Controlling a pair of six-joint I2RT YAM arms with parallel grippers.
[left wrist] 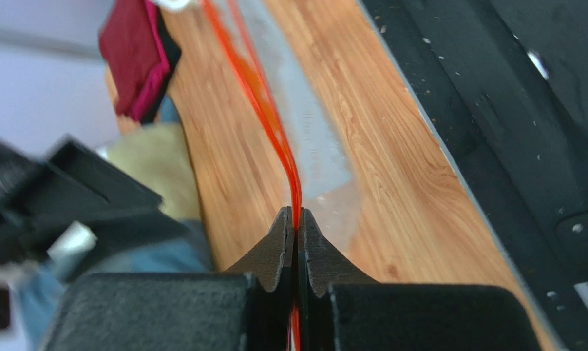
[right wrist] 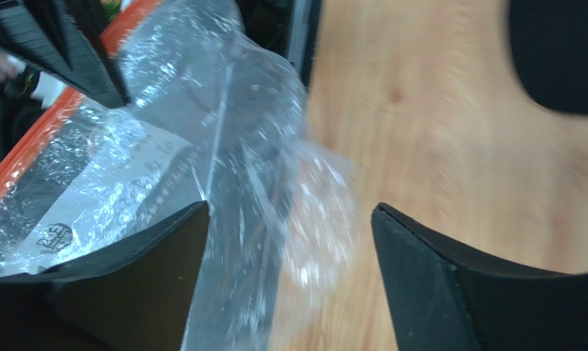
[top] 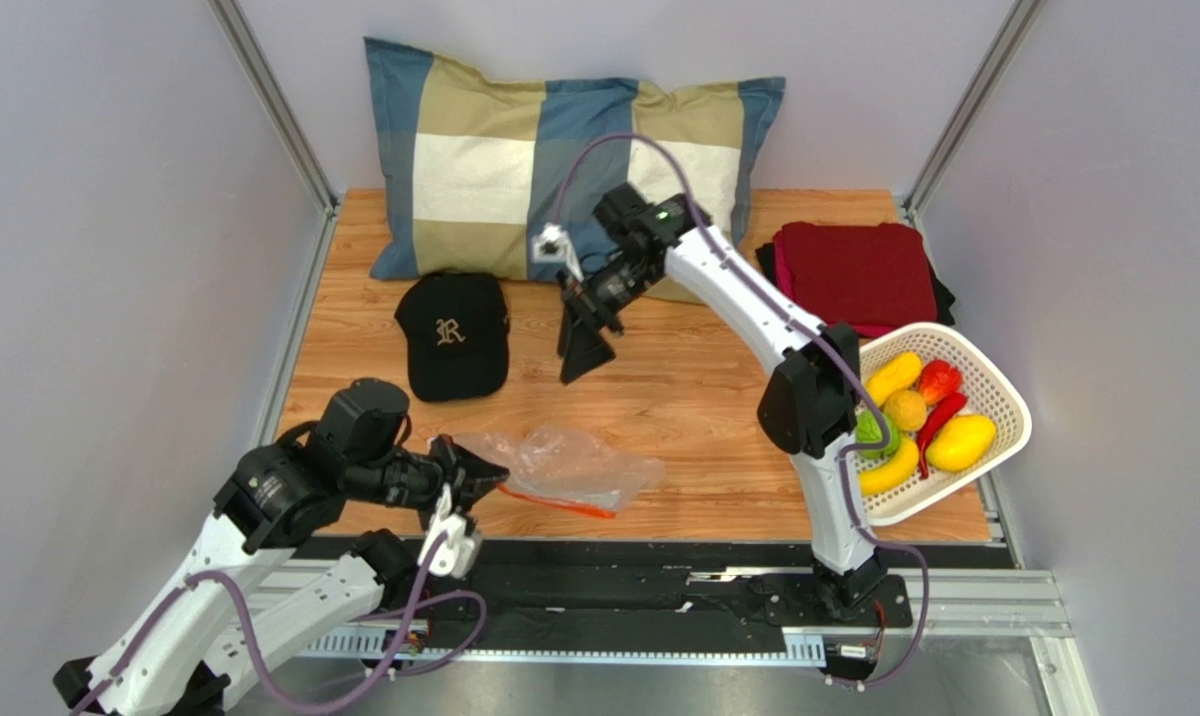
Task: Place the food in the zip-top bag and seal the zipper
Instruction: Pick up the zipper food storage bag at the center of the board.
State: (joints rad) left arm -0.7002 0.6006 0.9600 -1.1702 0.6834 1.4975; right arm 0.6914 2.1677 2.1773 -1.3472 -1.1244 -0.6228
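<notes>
The clear crinkly zip-top bag [top: 568, 463] hangs from my left gripper above the wooden table near the front edge, and nothing shows inside it. Its zipper [top: 555, 503] is an orange-red strip along the near side. My left gripper [top: 476, 478] is shut on the bag's left end, and in the left wrist view the zipper [left wrist: 271, 117] runs straight into the pinched left gripper [left wrist: 297, 219]. My right gripper [top: 583, 351] hovers open above the table behind the bag. The right wrist view looks past the spread right gripper [right wrist: 289, 210] at the bag [right wrist: 165, 146], touching nothing. The food [top: 919, 421] sits in the white basket [top: 1002, 391].
A black cap [top: 452, 334] lies left of the right gripper. A plaid pillow [top: 546, 149] leans at the back. A folded red cloth [top: 857, 273] sits behind the basket. A black rail [top: 636, 575] runs along the near table edge.
</notes>
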